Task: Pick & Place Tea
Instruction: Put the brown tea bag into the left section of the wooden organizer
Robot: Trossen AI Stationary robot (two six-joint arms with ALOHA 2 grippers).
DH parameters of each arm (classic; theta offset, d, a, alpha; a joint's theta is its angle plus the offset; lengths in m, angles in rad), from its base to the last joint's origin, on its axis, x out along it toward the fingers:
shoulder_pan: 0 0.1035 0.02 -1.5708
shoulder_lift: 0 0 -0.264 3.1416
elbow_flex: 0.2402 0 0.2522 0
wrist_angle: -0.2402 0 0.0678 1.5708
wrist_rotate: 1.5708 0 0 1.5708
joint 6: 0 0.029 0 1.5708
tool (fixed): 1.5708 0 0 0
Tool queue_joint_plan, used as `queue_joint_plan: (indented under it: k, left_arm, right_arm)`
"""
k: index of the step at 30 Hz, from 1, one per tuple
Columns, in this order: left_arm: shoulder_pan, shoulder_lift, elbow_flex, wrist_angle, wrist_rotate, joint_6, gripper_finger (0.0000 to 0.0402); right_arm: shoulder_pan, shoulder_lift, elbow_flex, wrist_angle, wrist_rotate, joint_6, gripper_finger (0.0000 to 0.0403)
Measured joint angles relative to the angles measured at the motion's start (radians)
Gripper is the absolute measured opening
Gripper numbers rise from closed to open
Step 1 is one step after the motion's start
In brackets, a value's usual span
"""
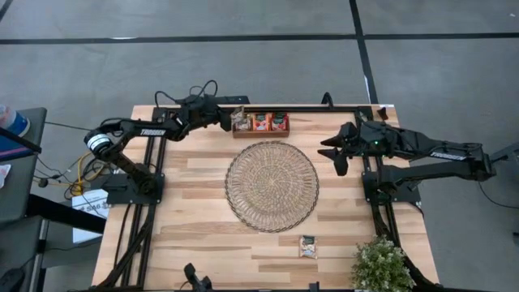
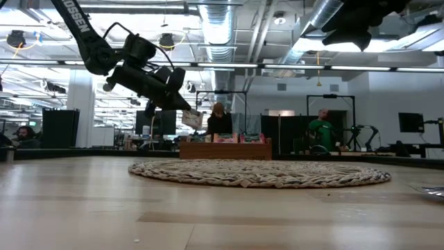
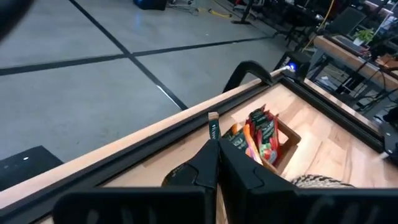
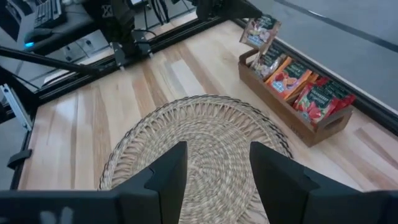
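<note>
My left gripper point(image 1: 228, 120) reaches to the far edge and is shut on a pale tea sachet point(image 4: 261, 30) over the left end of the brown wooden tray point(image 1: 259, 132). The tray stands behind the round woven mat point(image 1: 272, 186) and holds pale, orange and red tea sachets point(image 4: 292, 78) upright in its compartments. One more tea sachet point(image 1: 307, 246) lies flat on the table near the front edge. My right gripper point(image 1: 336, 154) hangs open above the table to the right of the mat, nothing between its fingers point(image 4: 166, 177). My left gripper pinches the pale sachet between its two fingers point(image 3: 208, 163); the left wrist view shows the sachet edge-on point(image 3: 213, 126), sticking out past the fingertips. The fingers come from the table's left, almost level. The sachet point(image 2: 192, 119) hangs clear above the tray.
A small potted plant point(image 1: 379, 264) stands at the near right corner. Black frame rails run along the table's far edge point(image 1: 308, 108) and down both sides by the arm bases. People stand in the room beyond the table.
</note>
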Motion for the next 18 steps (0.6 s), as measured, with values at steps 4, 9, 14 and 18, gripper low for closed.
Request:
queue_joint_plan:
  k: [4, 9, 14, 18]
  left_arm:
    - [0.000, 0.019, 0.015, 0.001, 0.003, -0.005, 0.0000]
    - [-0.003, 0.152, 0.136, 0.000, 0.065, -0.058, 0.0000]
    - [0.001, 0.243, 0.239, 0.000, 0.144, -0.110, 0.0000]
    - [0.002, 0.242, 0.244, -0.003, 0.160, -0.106, 0.0000]
  right_arm:
    - [0.000, 0.016, 0.000, 0.000, 0.002, 0.000, 0.0168]
    - [0.000, 0.021, -0.002, 0.001, 0.006, -0.006, 0.0171]
    - [0.000, -0.003, -0.005, -0.009, 0.052, -0.009, 0.0169]
    - [-0.001, -0.090, -0.059, -0.008, 0.055, 0.004, 0.0169]
